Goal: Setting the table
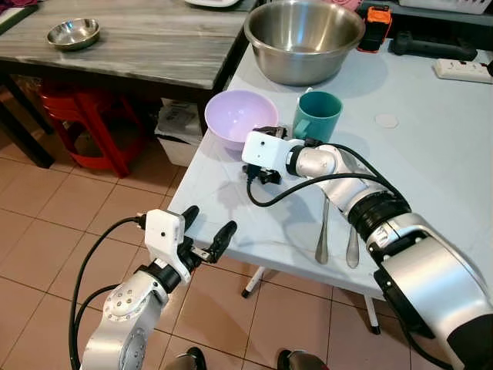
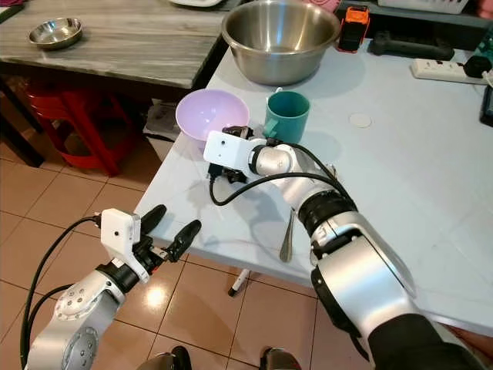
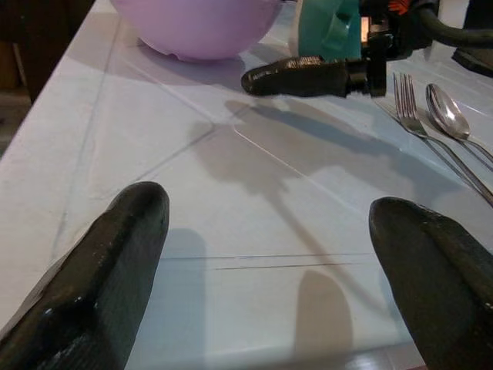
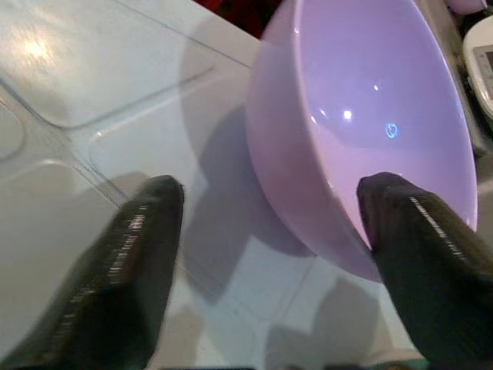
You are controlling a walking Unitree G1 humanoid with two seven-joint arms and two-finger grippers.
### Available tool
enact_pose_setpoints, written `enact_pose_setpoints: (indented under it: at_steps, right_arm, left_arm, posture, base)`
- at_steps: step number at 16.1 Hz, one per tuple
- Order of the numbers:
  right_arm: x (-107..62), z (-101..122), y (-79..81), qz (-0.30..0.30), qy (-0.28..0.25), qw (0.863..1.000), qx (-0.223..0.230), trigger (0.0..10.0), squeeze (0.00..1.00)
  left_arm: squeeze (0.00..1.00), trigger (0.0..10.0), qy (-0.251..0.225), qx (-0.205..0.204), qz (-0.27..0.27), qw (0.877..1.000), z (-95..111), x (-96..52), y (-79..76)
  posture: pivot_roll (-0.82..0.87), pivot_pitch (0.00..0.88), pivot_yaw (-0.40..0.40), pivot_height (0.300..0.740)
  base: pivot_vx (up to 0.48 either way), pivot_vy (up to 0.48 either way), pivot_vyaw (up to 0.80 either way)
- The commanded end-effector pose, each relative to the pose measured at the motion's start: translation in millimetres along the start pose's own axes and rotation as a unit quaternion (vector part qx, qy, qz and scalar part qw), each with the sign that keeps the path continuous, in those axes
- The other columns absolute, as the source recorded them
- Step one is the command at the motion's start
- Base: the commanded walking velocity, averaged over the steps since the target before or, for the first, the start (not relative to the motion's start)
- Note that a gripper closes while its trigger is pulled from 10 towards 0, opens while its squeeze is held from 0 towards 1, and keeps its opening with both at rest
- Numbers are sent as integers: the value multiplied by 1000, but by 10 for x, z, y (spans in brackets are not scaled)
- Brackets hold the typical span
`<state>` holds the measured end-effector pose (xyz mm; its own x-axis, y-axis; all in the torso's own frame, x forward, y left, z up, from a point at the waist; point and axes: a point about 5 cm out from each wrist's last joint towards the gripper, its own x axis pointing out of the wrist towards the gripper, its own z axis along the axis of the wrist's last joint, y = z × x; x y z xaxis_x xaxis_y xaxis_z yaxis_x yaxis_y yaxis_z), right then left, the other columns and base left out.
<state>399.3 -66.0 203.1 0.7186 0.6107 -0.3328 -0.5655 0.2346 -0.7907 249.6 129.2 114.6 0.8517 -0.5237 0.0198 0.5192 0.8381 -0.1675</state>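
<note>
The lilac bowl (image 1: 240,117) sat near the left edge of the pale desk (image 1: 431,169), just left of the teal mug (image 1: 318,116), and my right pincer (image 4: 269,231) stood spread at its near rim, one finger seemingly inside the rim and one outside. My left pincer (image 1: 208,231), also spread, hovered at the desk's near-left corner. I judged a careless nudge could slide the bowl leftward off that edge, or knock the mug.

Upright lilac bowl (image 1: 240,117) beside teal mug (image 1: 317,116); fork (image 1: 323,231) and spoon (image 1: 352,245) nearer table edge.
</note>
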Motion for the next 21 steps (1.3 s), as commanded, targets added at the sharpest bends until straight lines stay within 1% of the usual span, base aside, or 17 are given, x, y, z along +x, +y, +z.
enact_pose_setpoints:
  at_steps: [1, 3, 5, 7, 10, 13, 21]
  right_arm:
    - [2, 25, -40, -4, 3, 1000, -25, 0, 0]
    - [-25, -36, -77, -20, 16, 999, -42, 0, 0]
    - [-38, -55, -93, -27, 20, 998, -49, 0, 0]
    - [-61, -90, -129, -45, 27, 996, -67, 0, 0]
    - [-70, -97, -156, -60, 28, 994, -85, 0, 0]
    - [-74, -90, -170, -67, 26, 993, -96, 0, 0]
    - [-94, -128, -172, -69, 30, 991, -108, 0, 0]
  left_arm:
    - [0, 10000, 2, 5, -4, 1000, 15, -18, -13]
    - [0, 10000, 3, 6, -4, 1000, 15, -17, -11]
    - [0, 10000, 4, 6, -4, 1000, 13, -13, -12]
    - [0, 10000, 4, 7, -4, 1000, 10, -9, -7]
    - [0, 10000, 7, 9, -3, 1000, 0, -5, 6]
    - [0, 10000, 12, 9, -2, 1000, -17, -9, 1]
    - [0, 10000, 30, 17, 6, 999, -70, -10, 24]
  posture:
    - [-115, 209, 36, 740]
    - [-114, 207, 38, 740]
    - [-115, 206, 39, 740]
    - [-116, 203, 40, 740]
    - [-114, 199, 39, 740]
    - [-113, 199, 39, 740]
    - [-114, 195, 42, 740]
  base:
    - [0, 0, 0]
    - [0, 0, 0]
    - [0, 0, 0]
    - [0, 0, 0]
    - [0, 0, 0]
    - [0, 0, 0]
    - [0, 0, 0]
